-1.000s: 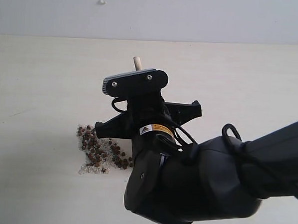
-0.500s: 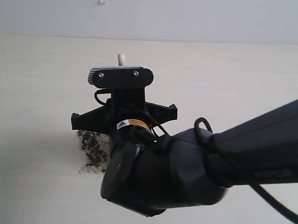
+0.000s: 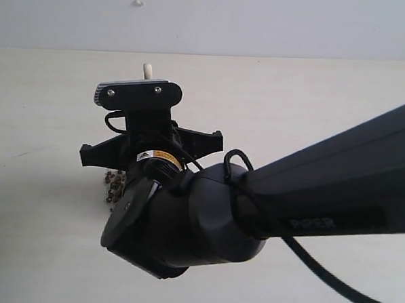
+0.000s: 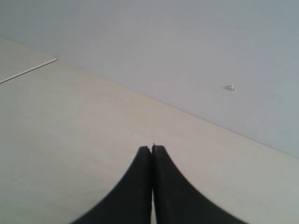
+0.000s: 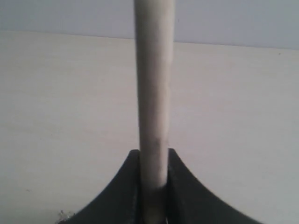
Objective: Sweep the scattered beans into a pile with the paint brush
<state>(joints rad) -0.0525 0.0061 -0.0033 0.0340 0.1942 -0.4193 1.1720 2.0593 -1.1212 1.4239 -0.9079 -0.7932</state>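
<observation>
The paint brush (image 5: 154, 93) stands upright, pale handle up; the reddish-brown beans (image 3: 112, 182) lie clustered, mostly hidden

The beans (image 3: 111, 180) lay on the surface (image 3: 35, 238), partly behind the right hand (image 5: 153, 156); the paint brush (image 5: 153, 84) stood between its jaws.

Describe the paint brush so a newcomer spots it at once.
Start at the big black arm reaching in from the right over the pale table. The right gripper is shut on the paint brush. It is the only pale wooden stick, rising above that gripper; tiny reddish-brown beans lie below, and its bristles are hidden.
</observation>
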